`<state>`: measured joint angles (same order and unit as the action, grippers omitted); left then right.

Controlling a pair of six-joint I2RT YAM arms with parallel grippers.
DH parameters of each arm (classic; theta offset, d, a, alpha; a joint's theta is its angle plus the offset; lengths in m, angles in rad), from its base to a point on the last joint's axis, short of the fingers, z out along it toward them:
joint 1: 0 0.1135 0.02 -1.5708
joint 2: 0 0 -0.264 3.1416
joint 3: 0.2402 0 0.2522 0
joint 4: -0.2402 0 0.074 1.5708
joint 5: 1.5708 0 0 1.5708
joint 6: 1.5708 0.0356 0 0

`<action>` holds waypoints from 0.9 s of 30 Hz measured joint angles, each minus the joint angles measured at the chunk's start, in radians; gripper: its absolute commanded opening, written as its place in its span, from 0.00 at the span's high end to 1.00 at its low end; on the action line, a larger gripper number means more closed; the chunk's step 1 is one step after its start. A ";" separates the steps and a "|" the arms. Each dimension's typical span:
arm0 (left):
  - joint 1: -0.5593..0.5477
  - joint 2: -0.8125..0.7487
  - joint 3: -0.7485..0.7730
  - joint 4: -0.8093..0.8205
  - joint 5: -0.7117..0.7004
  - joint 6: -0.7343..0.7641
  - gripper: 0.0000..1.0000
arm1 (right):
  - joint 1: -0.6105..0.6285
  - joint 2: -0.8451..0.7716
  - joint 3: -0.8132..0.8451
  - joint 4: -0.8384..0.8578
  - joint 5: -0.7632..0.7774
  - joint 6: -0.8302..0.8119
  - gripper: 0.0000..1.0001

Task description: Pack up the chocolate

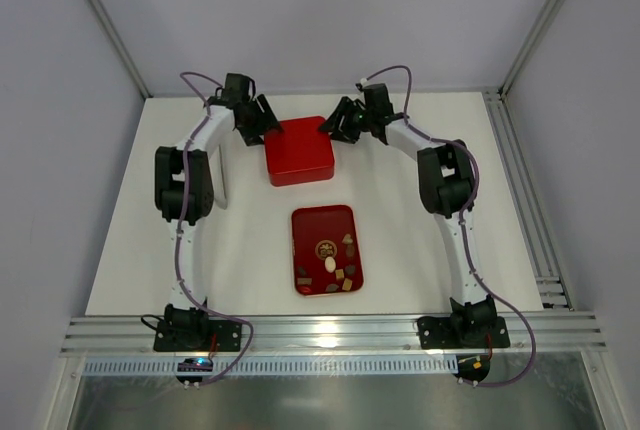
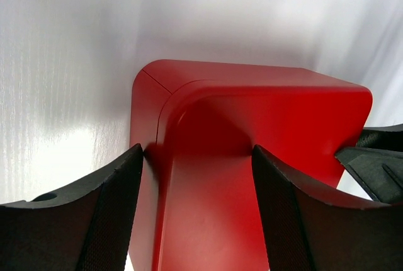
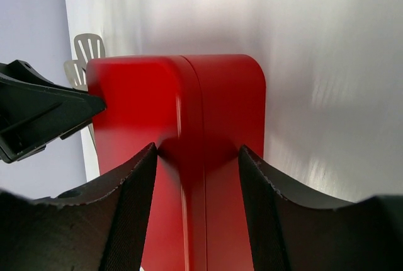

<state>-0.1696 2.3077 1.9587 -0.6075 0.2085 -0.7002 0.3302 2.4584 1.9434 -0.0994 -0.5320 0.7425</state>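
Note:
The chocolate (image 1: pixel 330 264), several small dark, tan and cream pieces, lies on a flat red tray (image 1: pixel 305 222) in the middle of the table. A closed red square box (image 1: pixel 299 150) stands behind it. My left gripper (image 1: pixel 265 122) is open at the box's far-left corner. In the left wrist view its jaws (image 2: pixel 198 151) straddle that corner of the box (image 2: pixel 252 113). My right gripper (image 1: pixel 338 122) is open at the far-right corner. In the right wrist view its jaws (image 3: pixel 198 148) straddle the box (image 3: pixel 145 101) across the lid seam.
A slotted metal utensil (image 3: pixel 85 50) shows behind the box in the right wrist view. A white flat piece (image 1: pixel 223 185) lies by the left arm. Metal rails (image 1: pixel 520 200) run along the table's right side. White walls enclose the back.

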 measured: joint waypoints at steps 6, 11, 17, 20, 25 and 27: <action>0.006 -0.028 -0.068 0.058 0.032 -0.003 0.61 | 0.001 -0.034 -0.034 -0.034 0.011 -0.023 0.45; 0.008 -0.038 -0.102 0.090 0.055 -0.006 0.68 | 0.002 -0.064 -0.063 -0.062 0.026 -0.050 0.46; 0.008 -0.067 -0.159 0.146 0.066 -0.011 0.46 | 0.003 -0.101 -0.104 -0.084 0.034 -0.075 0.40; 0.008 -0.079 -0.171 0.152 0.064 -0.003 0.34 | 0.003 -0.122 -0.140 -0.082 0.026 -0.085 0.32; 0.009 -0.084 -0.166 0.121 0.049 0.029 0.23 | -0.008 -0.127 -0.158 -0.064 -0.010 -0.085 0.26; 0.011 -0.087 -0.153 0.092 0.039 0.056 0.19 | -0.015 -0.129 -0.158 -0.045 -0.025 -0.084 0.23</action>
<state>-0.1589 2.2204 1.8053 -0.5159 0.2478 -0.6445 0.3149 2.3299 1.7859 -0.1444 -0.5571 0.6590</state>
